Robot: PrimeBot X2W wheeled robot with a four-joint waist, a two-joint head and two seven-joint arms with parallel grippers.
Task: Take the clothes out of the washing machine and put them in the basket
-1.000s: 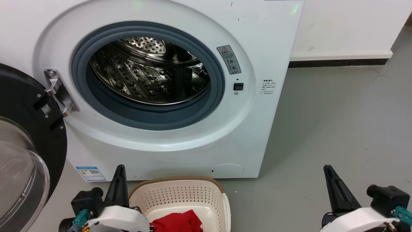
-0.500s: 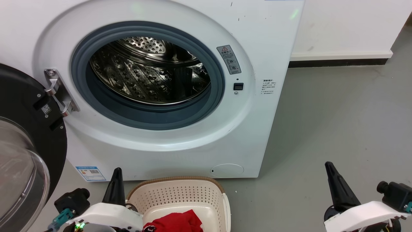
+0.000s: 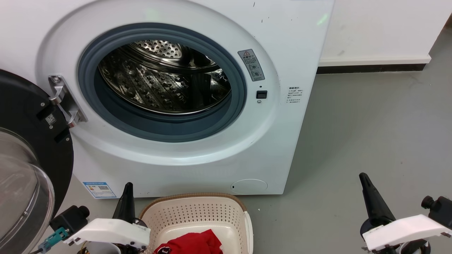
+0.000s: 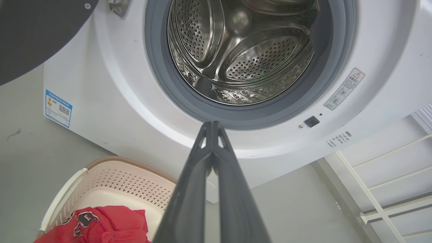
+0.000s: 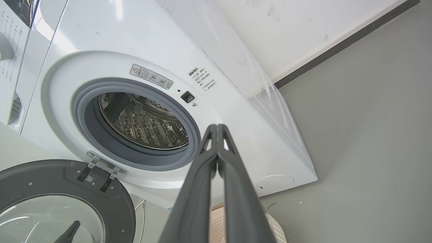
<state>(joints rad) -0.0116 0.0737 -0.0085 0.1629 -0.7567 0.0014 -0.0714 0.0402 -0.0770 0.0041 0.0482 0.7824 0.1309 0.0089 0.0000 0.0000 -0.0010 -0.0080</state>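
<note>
Grey floor (image 3: 370,134), smooth, faintly mottled; one small white speck (image 3: 259,210) on it, and a dark scuff (image 4: 13,134) in the left wrist view. White wall (image 3: 381,28) behind, with a faint smudge (image 3: 340,53). A white ledge (image 3: 374,60) runs along the wall's foot, a black strip (image 3: 370,68) directly under it, meeting the floor. White barred frame (image 4: 364,217) at right of the left wrist view.

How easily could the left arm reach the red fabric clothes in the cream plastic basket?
Probably easily: the clothes lie uncovered in the open-topped basket right beside the left gripper, with nothing between them, though the gripper is shut.
</note>
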